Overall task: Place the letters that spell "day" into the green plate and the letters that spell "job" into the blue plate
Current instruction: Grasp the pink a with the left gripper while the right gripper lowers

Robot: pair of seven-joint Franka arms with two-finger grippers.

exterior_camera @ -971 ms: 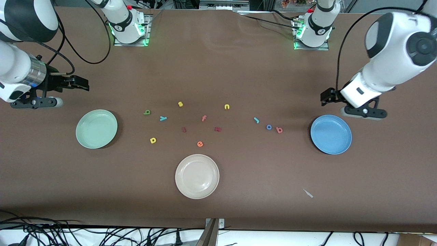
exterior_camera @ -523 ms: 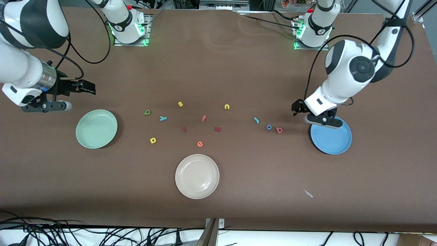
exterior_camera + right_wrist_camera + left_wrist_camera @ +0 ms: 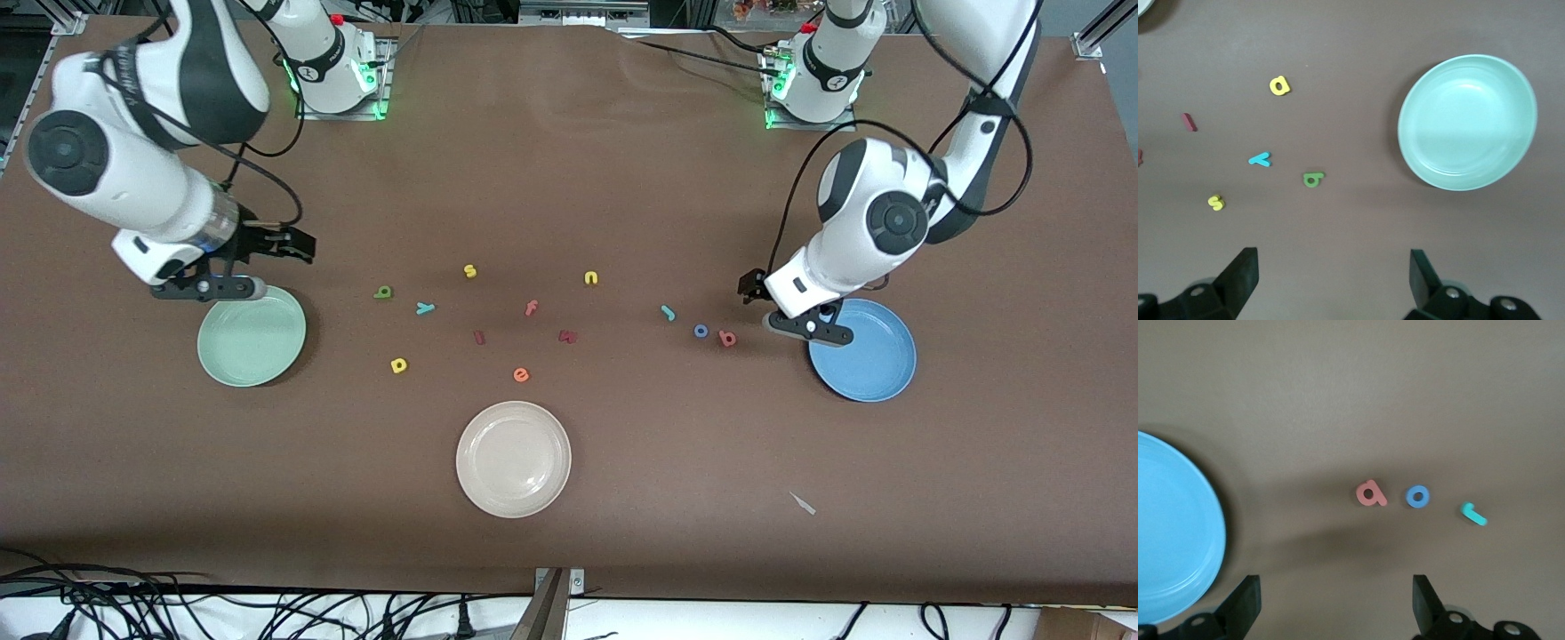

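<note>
The green plate (image 3: 252, 335) (image 3: 1467, 122) lies toward the right arm's end, with the green a (image 3: 383, 292) (image 3: 1313, 179), teal y (image 3: 425, 308) (image 3: 1260, 159) and yellow d (image 3: 398, 364) (image 3: 1279, 85) on the table beside it. My right gripper (image 3: 298, 244) (image 3: 1331, 273) hangs open and holds nothing, over the table just past the plate's rim. The blue plate (image 3: 876, 360) (image 3: 1178, 540) lies toward the left arm's end. The teal j (image 3: 668, 312) (image 3: 1473, 513), blue o (image 3: 701, 331) (image 3: 1417, 497) and salmon b (image 3: 727, 338) (image 3: 1370, 493) form a row beside it. My left gripper (image 3: 751, 286) (image 3: 1336, 600) is open and holds nothing, over the table between b and the plate.
A cream-white plate (image 3: 513, 459) sits nearest the front camera. Other letters lie mid-table: yellow s (image 3: 470, 271), yellow n (image 3: 590, 278), salmon f (image 3: 531, 308), orange e (image 3: 521, 374), two dark red ones (image 3: 479, 337) (image 3: 567, 336). A small pale scrap (image 3: 803, 503) lies near the front edge.
Both arms have swung in from the table's ends. The left gripper moved from beside the blue plate toward the b; the right gripper moved to the green plate's rim. Both stayed open.
</note>
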